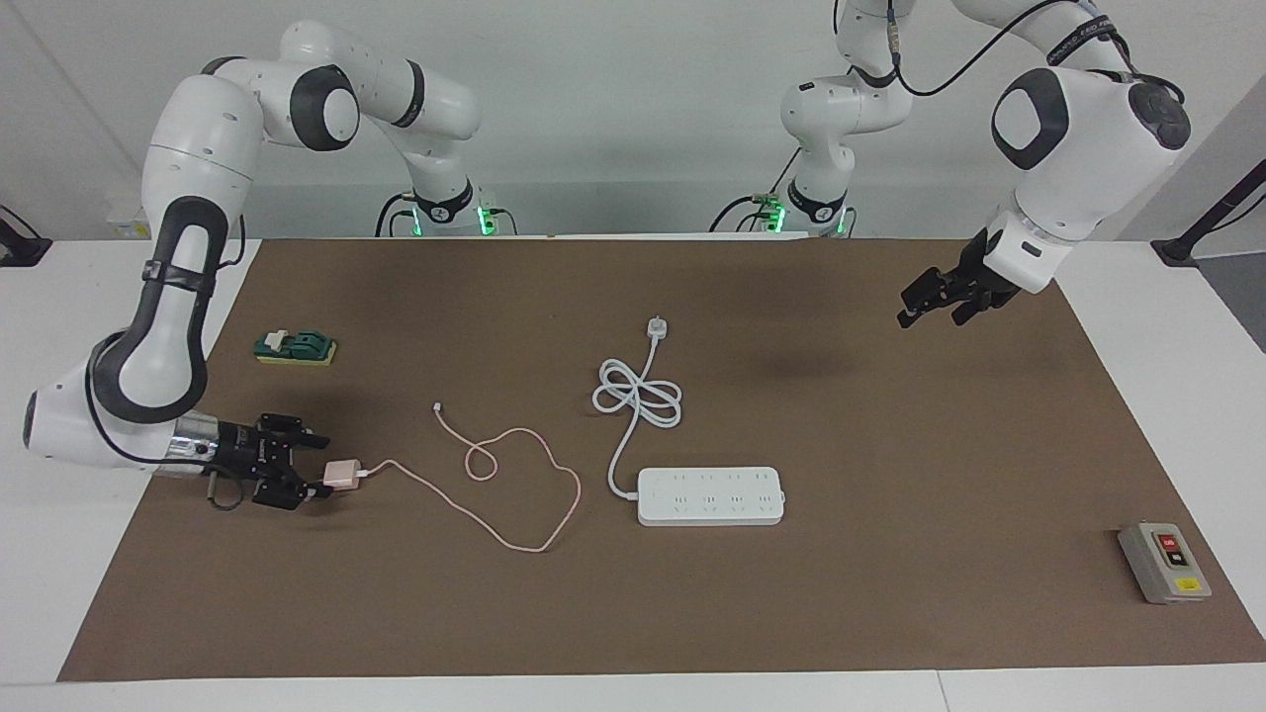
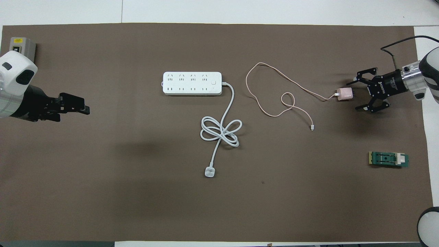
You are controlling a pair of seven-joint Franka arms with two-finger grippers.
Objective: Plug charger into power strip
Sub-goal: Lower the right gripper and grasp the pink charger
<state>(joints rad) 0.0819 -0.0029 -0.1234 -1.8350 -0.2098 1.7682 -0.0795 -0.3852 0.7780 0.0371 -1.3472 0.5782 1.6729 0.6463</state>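
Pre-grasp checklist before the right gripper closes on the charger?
1. Right gripper open: ok.
2. Small pale pink cube charger between its fingertips: ok in the overhead view; height match cannot tell.
3. Thin pink cable clear of the fingers: ok, it trails toward the long flat white power strip.
4. Power strip sockets facing up, uncovered: ok.
5. Left gripper out of the way: ok, raised over bare mat at its own end.
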